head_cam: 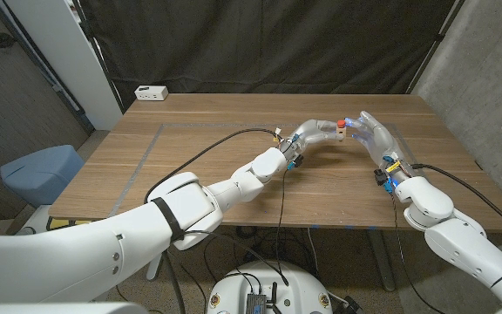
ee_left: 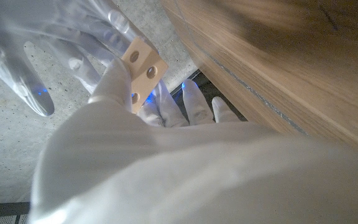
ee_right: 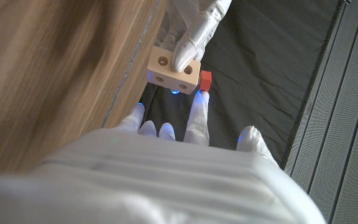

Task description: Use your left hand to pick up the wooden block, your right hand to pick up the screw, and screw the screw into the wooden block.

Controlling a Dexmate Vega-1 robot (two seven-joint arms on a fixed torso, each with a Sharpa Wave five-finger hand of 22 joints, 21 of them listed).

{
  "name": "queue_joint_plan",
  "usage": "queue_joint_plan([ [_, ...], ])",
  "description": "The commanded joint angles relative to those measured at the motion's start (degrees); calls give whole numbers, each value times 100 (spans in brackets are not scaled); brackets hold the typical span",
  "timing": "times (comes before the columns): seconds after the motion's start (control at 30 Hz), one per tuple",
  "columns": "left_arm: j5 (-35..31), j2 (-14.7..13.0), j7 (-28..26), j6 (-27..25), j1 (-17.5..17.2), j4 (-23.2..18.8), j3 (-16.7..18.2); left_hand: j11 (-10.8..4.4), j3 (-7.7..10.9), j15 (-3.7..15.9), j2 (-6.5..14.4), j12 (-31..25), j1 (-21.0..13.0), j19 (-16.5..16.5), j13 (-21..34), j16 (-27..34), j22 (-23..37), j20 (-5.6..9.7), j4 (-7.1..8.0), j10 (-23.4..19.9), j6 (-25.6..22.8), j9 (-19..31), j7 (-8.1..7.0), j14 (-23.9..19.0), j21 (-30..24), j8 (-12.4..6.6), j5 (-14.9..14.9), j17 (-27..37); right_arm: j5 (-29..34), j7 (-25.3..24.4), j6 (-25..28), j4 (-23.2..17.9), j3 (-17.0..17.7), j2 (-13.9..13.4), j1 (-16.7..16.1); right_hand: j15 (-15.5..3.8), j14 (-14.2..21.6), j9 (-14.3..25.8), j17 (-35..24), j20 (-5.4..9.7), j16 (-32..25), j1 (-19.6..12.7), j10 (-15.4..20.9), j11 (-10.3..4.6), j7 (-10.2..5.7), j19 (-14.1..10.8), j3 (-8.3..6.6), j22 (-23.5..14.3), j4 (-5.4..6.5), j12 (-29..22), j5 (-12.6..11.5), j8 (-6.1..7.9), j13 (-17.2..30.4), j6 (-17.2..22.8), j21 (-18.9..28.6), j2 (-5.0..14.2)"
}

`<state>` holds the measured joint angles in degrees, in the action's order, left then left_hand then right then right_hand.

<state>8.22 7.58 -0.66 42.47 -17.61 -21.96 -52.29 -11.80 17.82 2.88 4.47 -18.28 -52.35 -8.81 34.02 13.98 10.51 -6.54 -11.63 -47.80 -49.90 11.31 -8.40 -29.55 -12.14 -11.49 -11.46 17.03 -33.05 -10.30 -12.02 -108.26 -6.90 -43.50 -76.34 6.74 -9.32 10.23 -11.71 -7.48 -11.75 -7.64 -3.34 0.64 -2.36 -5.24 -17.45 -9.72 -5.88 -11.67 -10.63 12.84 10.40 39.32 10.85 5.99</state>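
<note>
both hands meet: left hand (head_cam: pixel 314 131) grips holed wooden block (ee_right: pixel 173 70); right hand (head_cam: pixel 369 131) touches red screw (ee_right: pixel 205 79).

A wooden table (head_cam: pixel 199 166) stands before a black curtain (head_cam: pixel 268 44). A small white box (head_cam: pixel 152 92) sits at its far left corner; a blue chair (head_cam: pixel 40 174) stands beside it, grey wall (head_cam: pixel 486 78) right.

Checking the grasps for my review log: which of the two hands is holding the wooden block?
The left hand holds the wooden block; the right hand meets it at the red screw on the block's end.
</note>
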Motion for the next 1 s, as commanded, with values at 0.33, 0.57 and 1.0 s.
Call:
queue_joint_plan([
  [0.33,-45,-18,8,133,-71,-56,22,-13,273,532,240,-95,236,-55,24,24,31,13,304,-78,-169,33,-31,-60,-23,-86,-39,14,53,-57,-34,-137,94,24,-171,-5,71,37,-9,-6,-57,-48,147,-38,95,-77,-64,-17,-14,-44,-36,72,14,277,53,-11],
  [0.57,-63,-21,16,142,-87,-72,29,-8,273,509,249,-89,236,-51,22,20,31,3,307,-60,-136,33,-37,-47,-21,-72,-39,17,59,-85,-38,-180,135,38,-236,-19,95,36,-8,7,-65,-44,210,-37,128,-97,-69,-17,-13,-52,-35,81,14,366,55,-5],
  [1.0,-69,-5,43,109,-102,-84,43,-10,271,510,248,-92,245,-40,14,16,31,-3,308,-72,-137,32,-22,-39,-17,-71,-39,18,110,-43,-108,-192,195,39,-329,-28,130,36,-3,5,-70,-55,258,-45,131,-124,-82,-16,-23,-47,-36,72,14,439,57,-1],
])
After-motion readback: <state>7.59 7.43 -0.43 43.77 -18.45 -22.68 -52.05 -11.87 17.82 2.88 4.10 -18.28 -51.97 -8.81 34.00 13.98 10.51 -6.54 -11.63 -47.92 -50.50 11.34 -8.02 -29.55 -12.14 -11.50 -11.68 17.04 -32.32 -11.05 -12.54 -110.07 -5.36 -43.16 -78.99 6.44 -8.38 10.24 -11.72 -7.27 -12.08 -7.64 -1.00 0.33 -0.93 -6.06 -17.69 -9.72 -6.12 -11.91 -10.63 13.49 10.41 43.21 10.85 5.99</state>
